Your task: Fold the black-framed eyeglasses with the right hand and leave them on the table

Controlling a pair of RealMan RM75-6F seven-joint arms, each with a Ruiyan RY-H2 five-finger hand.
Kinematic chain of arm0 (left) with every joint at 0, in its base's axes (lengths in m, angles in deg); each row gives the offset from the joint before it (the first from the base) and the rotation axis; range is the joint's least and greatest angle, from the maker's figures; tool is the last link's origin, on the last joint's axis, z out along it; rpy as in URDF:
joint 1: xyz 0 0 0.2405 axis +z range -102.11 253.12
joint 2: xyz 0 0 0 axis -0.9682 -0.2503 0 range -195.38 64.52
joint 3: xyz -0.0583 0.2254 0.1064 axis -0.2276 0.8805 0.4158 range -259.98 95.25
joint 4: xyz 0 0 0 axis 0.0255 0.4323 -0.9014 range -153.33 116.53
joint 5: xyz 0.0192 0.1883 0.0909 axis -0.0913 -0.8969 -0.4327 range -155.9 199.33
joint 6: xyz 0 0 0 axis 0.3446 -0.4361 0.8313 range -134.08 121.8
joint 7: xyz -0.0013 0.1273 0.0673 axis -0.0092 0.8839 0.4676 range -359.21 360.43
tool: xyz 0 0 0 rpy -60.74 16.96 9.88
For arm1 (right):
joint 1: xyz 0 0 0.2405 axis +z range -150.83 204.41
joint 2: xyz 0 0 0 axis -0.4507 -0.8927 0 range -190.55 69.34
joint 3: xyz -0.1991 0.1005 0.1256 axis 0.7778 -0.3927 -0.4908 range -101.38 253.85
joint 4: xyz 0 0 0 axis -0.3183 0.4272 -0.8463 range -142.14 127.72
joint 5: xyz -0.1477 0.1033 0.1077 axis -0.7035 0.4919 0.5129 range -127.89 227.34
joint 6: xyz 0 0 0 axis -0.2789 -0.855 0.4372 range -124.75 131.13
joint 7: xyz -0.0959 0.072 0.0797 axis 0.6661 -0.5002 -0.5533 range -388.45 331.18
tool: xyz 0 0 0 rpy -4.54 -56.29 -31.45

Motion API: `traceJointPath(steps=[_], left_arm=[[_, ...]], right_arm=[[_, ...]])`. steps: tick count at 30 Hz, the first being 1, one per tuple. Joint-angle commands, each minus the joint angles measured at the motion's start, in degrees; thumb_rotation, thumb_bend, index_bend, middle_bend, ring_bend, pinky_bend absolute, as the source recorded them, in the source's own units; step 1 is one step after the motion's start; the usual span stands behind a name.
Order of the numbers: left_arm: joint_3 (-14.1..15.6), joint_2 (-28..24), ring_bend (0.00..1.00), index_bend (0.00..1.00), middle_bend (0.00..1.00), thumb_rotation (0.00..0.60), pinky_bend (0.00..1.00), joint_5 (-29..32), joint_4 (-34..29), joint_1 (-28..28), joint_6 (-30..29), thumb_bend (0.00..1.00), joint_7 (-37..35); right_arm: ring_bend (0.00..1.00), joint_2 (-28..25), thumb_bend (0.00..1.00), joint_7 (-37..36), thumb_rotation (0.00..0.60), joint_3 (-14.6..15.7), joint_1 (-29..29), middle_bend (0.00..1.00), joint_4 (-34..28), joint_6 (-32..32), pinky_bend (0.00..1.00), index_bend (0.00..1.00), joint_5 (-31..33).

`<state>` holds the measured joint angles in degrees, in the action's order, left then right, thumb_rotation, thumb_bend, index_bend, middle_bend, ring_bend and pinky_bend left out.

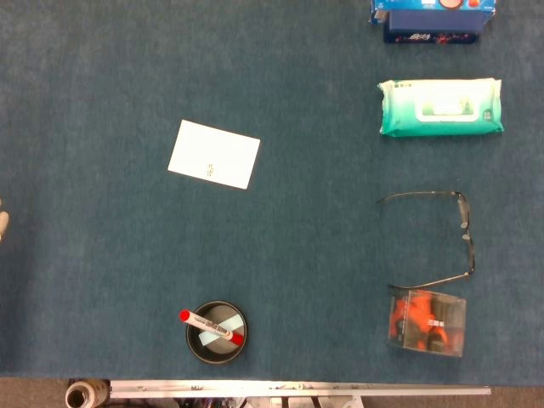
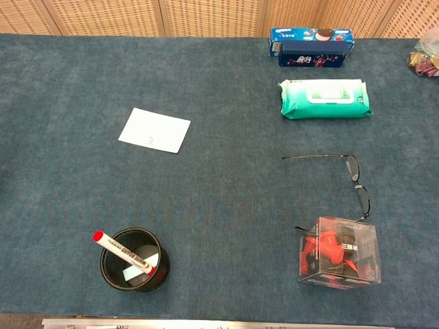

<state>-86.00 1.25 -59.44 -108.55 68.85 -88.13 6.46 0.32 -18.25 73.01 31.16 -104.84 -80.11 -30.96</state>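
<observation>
Black-framed eyeglasses lie on the blue table, right side, temples unfolded. No hand near them; neither view shows fingers, so their state can't be told. Lens front runs near-to-far; both temples point left. The near temple ends just above the clear box with a red item. Green wet-wipes pack sits farther back. Only the chest view shows the wicker panel wall. Head view shows a pale sliver at the left edge, unidentifiable.
</observation>
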Motion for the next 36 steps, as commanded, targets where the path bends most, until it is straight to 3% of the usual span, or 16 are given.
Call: traceJointPath(steps=[1,26,36], left_arm=[[0.07,-0.18,0.39,0.56,0.53,0.600,0.53,0.11,-0.08,0.28,-0.30,0.24,0.05],[0.31,-0.39,0.39,0.56,0.54,0.600,0.53,-1.37,-0.69,1.33,-2.84,0.24,-0.14],[0.03,-1.32,0.39,0.56,0.54,0.600,0.53,-1.63,-1.32,1.99,-4.16,0.24,-1.19]], right_arm=[[0.27,0.05,0.61,-0.33,0.600,-0.15,0.05,0.45,0.05,-0.26,0.31,0.40,-0.53],[0.27,2.91,0.61,3.35,0.600,2.56,1.83,0.45,0.54,5.06,0.31,0.40,-2.60],[0.27,3.82,0.61,8.66,0.600,3.01,5.95,0.41,0.21,11.39,0.31,0.43,-3.51]])
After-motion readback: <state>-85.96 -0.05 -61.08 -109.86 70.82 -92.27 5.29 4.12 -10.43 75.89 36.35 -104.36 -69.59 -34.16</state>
